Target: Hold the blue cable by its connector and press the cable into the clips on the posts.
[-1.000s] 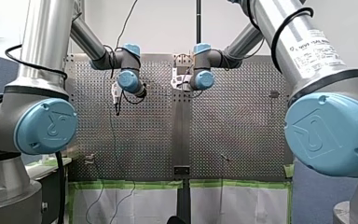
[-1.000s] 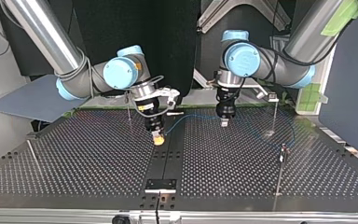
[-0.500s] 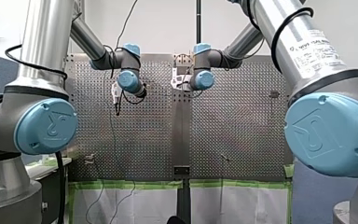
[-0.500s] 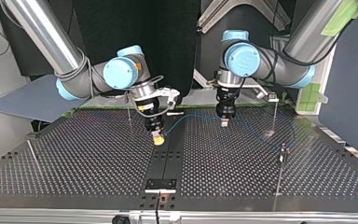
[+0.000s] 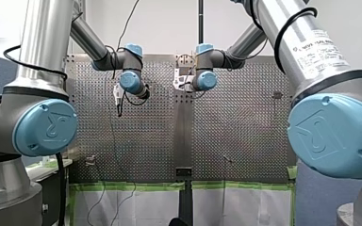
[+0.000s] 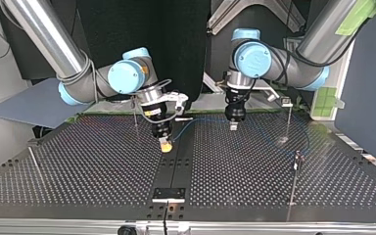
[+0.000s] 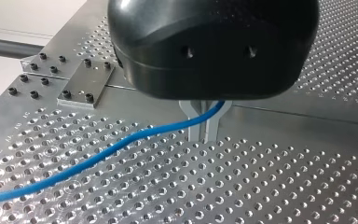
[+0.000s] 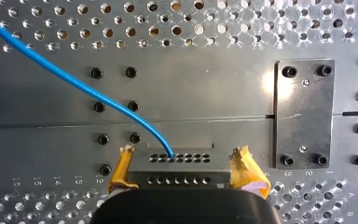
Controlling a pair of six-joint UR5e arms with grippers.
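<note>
The bolted plate [image 6: 168, 194] sits on the dark middle strip of the perforated table [image 6: 78, 166], and I place everything by it. In the top view my right gripper [image 6: 165, 145] hangs over that strip beyond the plate, on the arms' side and slightly to the plate's left. The right wrist view shows it clamped on the grey connector [image 8: 179, 163]. One yellow pad [image 8: 121, 170] presses on each end of the connector, and the plate lies on the table just beside it. The blue cable [image 6: 203, 122] comes out of one hole in the connector's face. In the top view it runs further away from the plate and to the plate's right, off the table, up to my left gripper [image 6: 233, 126]. This black gripper hangs beyond the plate and to its right. In the left wrist view its two metal fingers [image 7: 195, 126] stand close together on the cable, which passes between them, and only a narrow slit shows lower down. Past this gripper the cable runs on further right of the plate and comes down to the table near a thin post [image 6: 289, 120], where it is faint. A second post [image 6: 295, 171] stands nearer, right of the plate. Two more stand left of the plate, one [image 6: 135, 117] beyond it and one [image 6: 34, 164] far out to the left. I cannot tell that the cable sits in any clip.
</note>
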